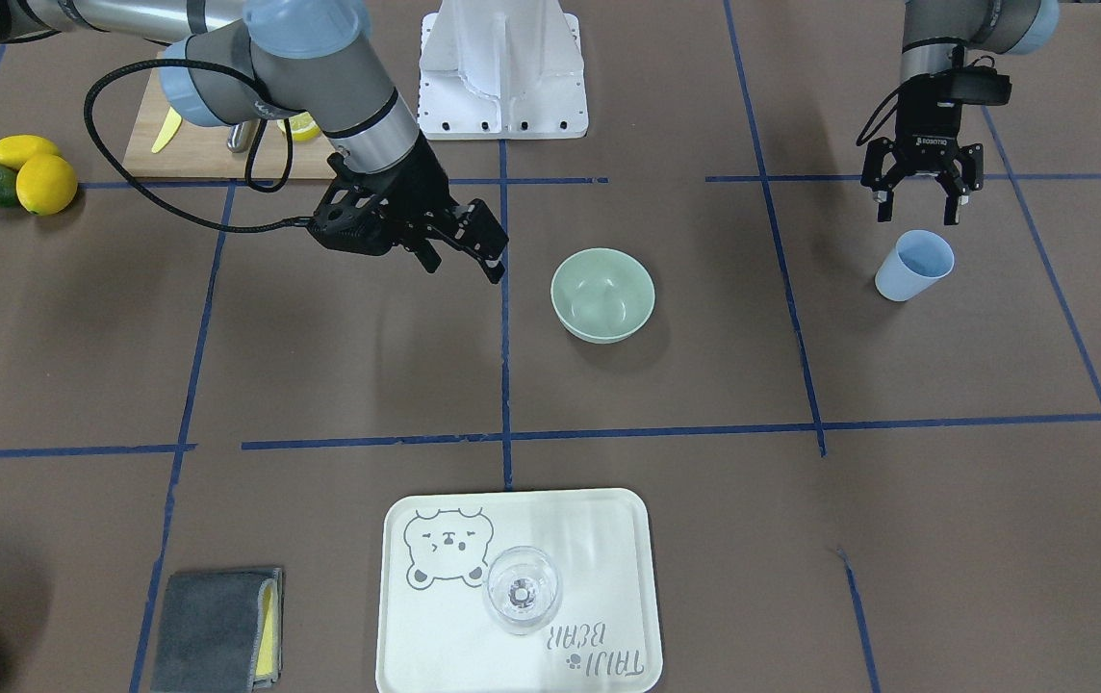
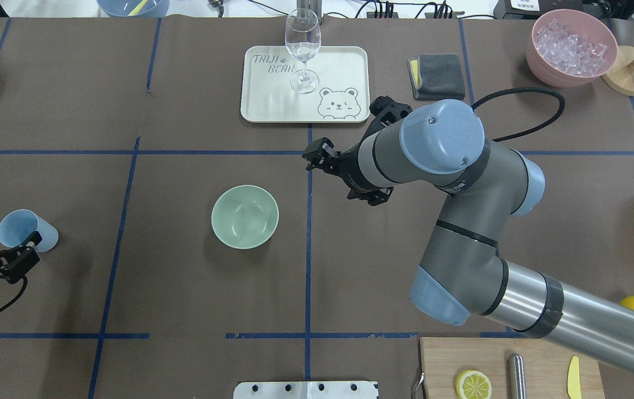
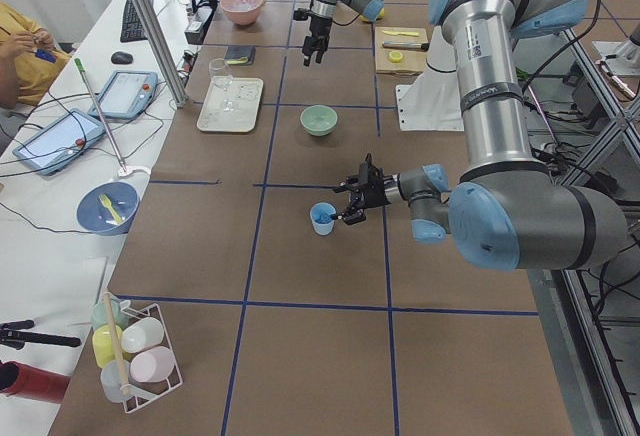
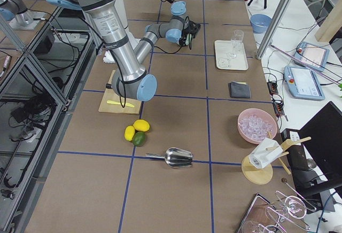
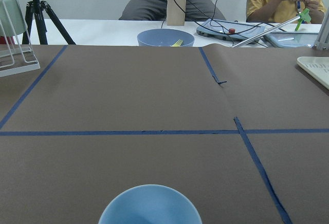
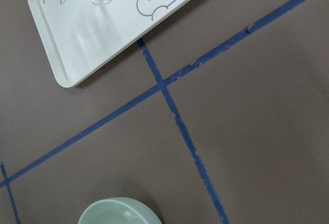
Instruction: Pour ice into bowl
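Note:
The mint-green bowl stands empty near the table's middle; its rim shows at the bottom of the right wrist view. A light blue cup stands upright at the robot's far left, its rim low in the left wrist view. I cannot see ice in it. My left gripper is open just behind the cup, not touching it. My right gripper is open and empty, hovering beside the bowl on the robot's right.
A pink container of clear cubes stands far right. A cream tray holds a wine glass. A grey cloth, a cutting board, lemons and a metal scoop lie around.

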`<state>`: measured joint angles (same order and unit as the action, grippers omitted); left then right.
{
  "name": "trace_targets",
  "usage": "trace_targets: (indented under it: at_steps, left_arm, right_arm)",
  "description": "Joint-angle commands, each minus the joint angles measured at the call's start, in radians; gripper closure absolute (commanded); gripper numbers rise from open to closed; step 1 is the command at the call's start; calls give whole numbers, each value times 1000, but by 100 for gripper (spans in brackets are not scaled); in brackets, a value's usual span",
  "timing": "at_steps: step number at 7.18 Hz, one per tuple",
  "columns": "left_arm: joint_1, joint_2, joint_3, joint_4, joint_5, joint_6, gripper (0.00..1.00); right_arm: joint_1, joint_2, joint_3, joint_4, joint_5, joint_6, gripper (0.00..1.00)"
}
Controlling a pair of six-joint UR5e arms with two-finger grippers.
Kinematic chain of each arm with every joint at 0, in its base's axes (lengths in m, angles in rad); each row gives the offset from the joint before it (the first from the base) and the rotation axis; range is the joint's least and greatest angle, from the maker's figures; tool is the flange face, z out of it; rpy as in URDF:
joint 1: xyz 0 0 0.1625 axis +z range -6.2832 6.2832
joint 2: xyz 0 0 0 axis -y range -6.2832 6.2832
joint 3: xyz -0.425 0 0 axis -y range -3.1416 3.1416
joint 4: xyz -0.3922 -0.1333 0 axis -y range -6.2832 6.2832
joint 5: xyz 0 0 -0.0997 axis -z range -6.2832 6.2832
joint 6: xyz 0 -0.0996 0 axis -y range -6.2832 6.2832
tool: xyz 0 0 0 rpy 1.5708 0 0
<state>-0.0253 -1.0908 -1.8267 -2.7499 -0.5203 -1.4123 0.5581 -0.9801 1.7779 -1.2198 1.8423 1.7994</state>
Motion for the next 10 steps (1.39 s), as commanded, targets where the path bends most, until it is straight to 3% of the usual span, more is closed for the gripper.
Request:
trace_targets:
  at_steps: [1, 5, 7, 10]
  left_arm:
    - [51, -11, 82, 3, 89, -72, 0]
    - [53, -87, 171, -1, 158, -76, 0]
    - [53, -159, 236, -7, 163, -70, 0]
    - [-10, -181, 280, -17, 154, -68, 1]
  right_arm:
    - [-1, 0, 2, -1, 0, 2, 0]
    - [-3, -6, 0, -1, 0, 0, 0]
    - [-3, -6, 2, -3, 0, -3, 0]
    - [-4, -8, 5, -3, 0, -3, 0]
